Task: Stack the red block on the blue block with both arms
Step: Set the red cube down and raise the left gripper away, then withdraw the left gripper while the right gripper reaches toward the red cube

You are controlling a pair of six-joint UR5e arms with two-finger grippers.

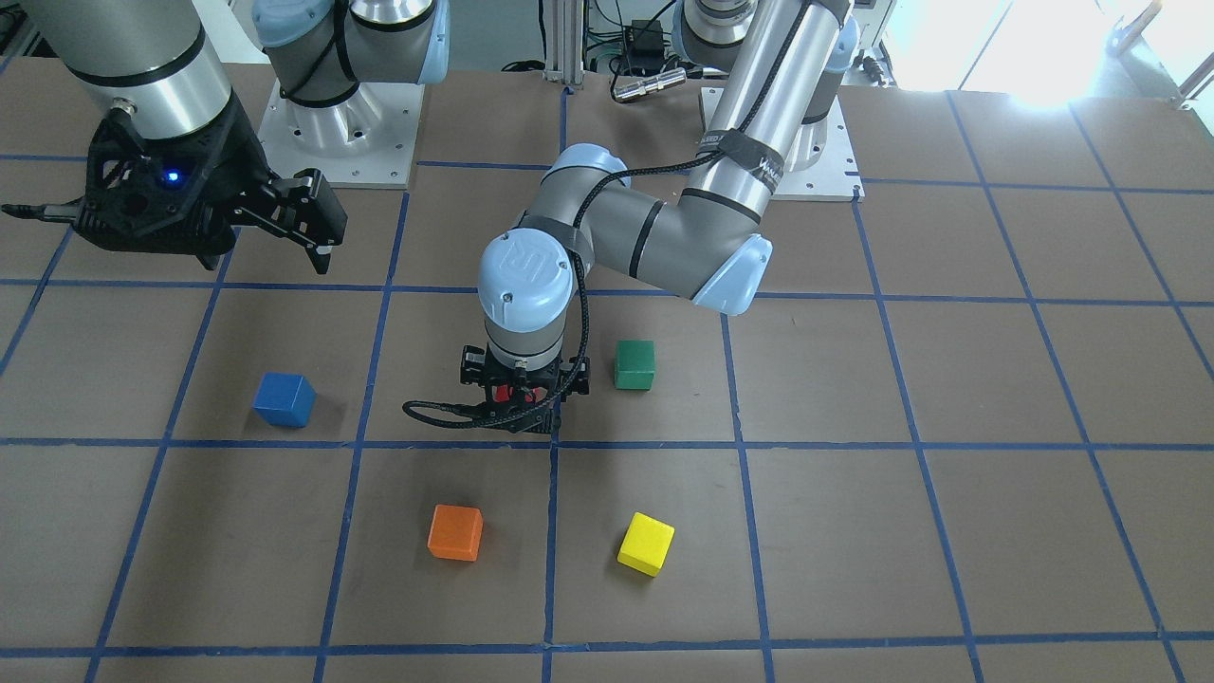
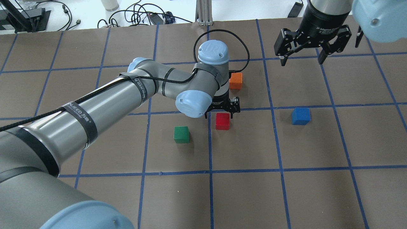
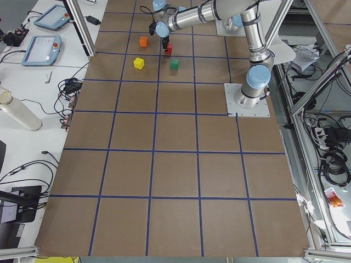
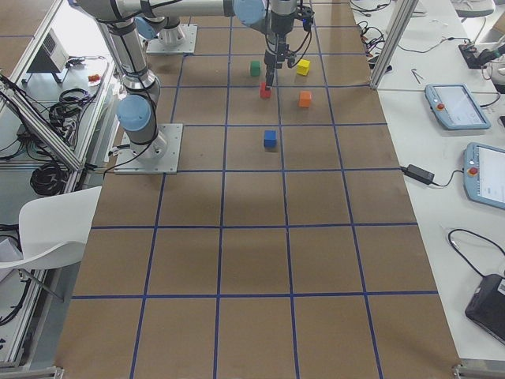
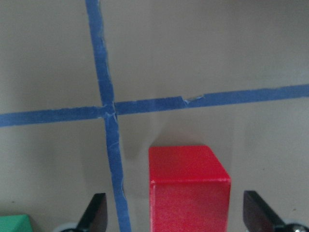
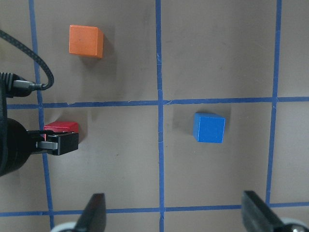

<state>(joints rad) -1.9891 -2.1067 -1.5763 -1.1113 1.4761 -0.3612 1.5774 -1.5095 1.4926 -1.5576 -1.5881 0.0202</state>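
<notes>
Left wrist-mounted: left gripper [image 5: 177, 215] straddles red block [image 5: 188, 183].

A brown table [image 2: 286, 197] crossed by a grid of blue tape [image 2: 210, 172] filled the room. In the front-facing view, strong daylight [image 1: 1024, 47] glared beyond its far right corner. A white chair [image 4: 49, 237] stood beside it, and teach pendants [image 4: 454, 105] lay on a white side bench [image 4: 418, 142].

The two silver-grey tubular arms [image 2: 105, 98] carry pale-blue rounded joint caps [image 1: 526, 270] and black straps lettered in white [image 2: 80, 114] pinning a braided black cable [image 2: 222, 30] — and stand on screw-studded white square base plates [image 1: 379, 152].
</notes>
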